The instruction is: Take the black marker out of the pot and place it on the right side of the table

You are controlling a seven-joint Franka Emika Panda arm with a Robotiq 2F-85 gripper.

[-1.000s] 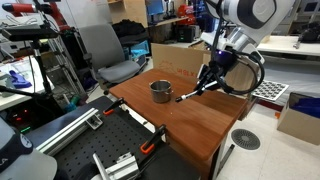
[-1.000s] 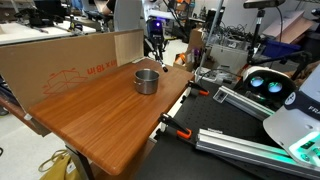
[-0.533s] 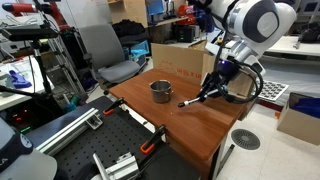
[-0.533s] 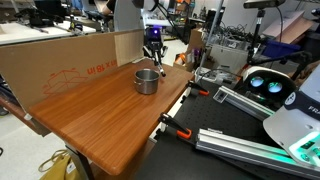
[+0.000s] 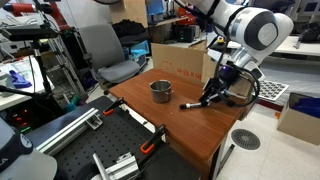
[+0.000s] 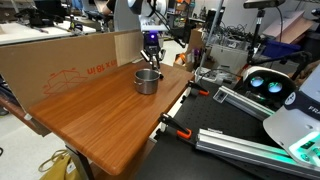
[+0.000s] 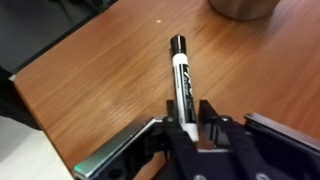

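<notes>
The black marker (image 7: 181,82) is loose at its light end between the opening fingers of my gripper (image 7: 189,122). It points away from me, on the reddish-brown table (image 7: 90,90). In an exterior view the gripper (image 5: 211,96) is letting go of the marker (image 5: 193,100) on the tabletop, to the right of the silver pot (image 5: 160,90). In an exterior view the gripper (image 6: 151,57) hangs behind the pot (image 6: 147,81). The pot's edge shows at the top of the wrist view (image 7: 245,8).
A cardboard box (image 5: 180,58) stands at the table's far edge and shows as a long wall along the table (image 6: 60,62). Clamps and metal rails (image 5: 120,120) sit at the near table edge. An office chair (image 5: 105,55) stands beyond the table.
The gripper has come down and slightly to the right with the marker, away from the pot, bringing the marker's tip onto the tabletop.
</notes>
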